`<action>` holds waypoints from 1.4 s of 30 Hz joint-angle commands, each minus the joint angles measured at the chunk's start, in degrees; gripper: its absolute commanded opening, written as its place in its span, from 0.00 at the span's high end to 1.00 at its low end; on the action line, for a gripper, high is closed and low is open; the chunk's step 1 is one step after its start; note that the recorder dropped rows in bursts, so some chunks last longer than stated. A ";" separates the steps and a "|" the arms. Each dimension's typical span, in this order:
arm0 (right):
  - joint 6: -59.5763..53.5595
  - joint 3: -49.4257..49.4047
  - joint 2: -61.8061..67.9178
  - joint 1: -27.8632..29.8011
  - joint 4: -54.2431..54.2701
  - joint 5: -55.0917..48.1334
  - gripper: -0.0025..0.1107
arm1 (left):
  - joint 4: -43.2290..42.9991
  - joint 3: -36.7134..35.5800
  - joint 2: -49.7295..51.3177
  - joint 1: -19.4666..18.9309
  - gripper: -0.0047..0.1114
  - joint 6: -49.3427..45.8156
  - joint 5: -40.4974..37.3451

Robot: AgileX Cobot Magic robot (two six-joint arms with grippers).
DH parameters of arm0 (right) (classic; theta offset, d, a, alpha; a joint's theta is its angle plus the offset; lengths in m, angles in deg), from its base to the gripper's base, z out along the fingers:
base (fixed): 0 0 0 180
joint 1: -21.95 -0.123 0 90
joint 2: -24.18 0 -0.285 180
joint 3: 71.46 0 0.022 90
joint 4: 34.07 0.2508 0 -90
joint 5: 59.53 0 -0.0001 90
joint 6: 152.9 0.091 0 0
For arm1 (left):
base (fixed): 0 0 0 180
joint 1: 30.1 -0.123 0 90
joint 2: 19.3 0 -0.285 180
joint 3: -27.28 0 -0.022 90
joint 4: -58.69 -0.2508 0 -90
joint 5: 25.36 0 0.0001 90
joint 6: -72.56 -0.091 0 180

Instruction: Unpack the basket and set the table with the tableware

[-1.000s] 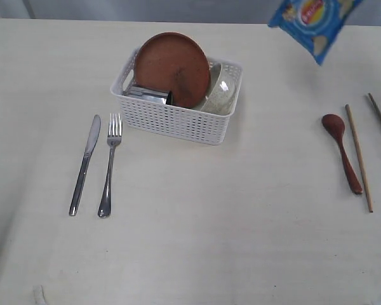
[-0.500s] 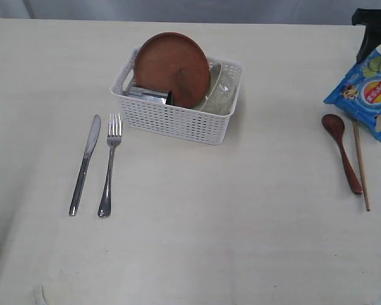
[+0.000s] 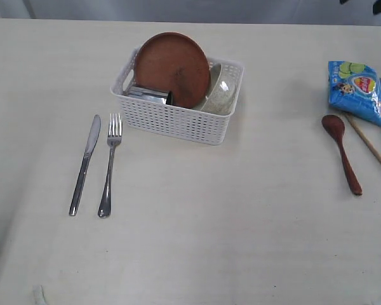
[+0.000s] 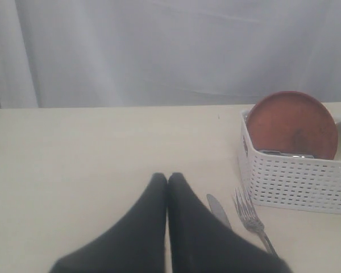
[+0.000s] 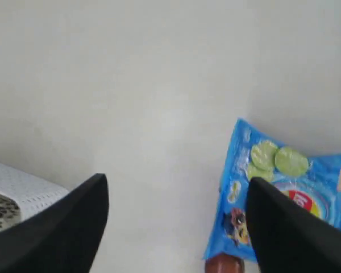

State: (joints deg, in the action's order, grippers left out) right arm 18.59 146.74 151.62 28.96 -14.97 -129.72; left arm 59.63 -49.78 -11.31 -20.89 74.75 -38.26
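The white perforated plastic basket sits on the pale beige table with three pieces inside. The round brown plate stands on edge, the off-white bowl is behind it and seems to prop it, and the steel cup is tucked against the basket's near wall. Near the basket's left-arm side, the steel knife and steel fork lie parallel. Well off its other side are the red-brown wooden spoon, the wooden chopsticks and the blue chip bag, whose edge seems to cover the chopsticks' far ends.

My left gripper is pressed together, holding nothing. My right gripper stands wide apart and empty above the bag.

My worry is the propped plate. Pulling it or the bowl could topple the other or drag the light basket. A low pass could also nudge the bag and skew the chopsticks.
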 commanded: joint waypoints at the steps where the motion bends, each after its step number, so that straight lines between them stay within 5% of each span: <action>1: -7.65 5.60 -2.69 -3.42 9.23 0.22 0.41 | 0.18 -0.16 -0.21 0.06 0.96 -0.02 0.71; 5: -14.53 5.76 -1.50 -14.17 10.74 0.22 0.41 | 0.18 -0.16 -0.21 0.06 0.96 -0.02 0.71; 9: -17.45 5.76 3.21 -27.56 -3.43 5.87 0.41 | 0.18 -0.16 -0.21 0.06 0.96 -0.02 0.71; 13: -9.60 5.76 8.62 -34.92 -9.11 6.52 0.43 | 0.18 -0.16 -0.21 0.06 0.96 -0.02 0.71; 18: 1.02 5.76 12.42 -36.46 -8.46 6.28 0.57 | 0.18 -0.16 -0.21 0.06 0.96 -0.02 0.71; 25: 7.67 5.76 13.42 -36.46 -9.16 5.63 0.61 | 0.18 -0.16 -0.21 0.06 0.96 -0.02 0.71; 33: 14.30 5.76 16.24 -36.46 -22.28 3.47 0.92 | 0.18 -0.16 -0.21 0.06 0.96 -0.02 0.71; 42: 22.43 5.76 16.23 -36.31 -41.16 1.06 0.94 | 0.18 -0.16 -0.21 0.06 0.96 -0.02 0.71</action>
State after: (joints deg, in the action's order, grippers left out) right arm 39.42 152.46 167.90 -7.90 -48.44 -127.56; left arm 59.63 -49.78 -11.31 -20.89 74.75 -38.26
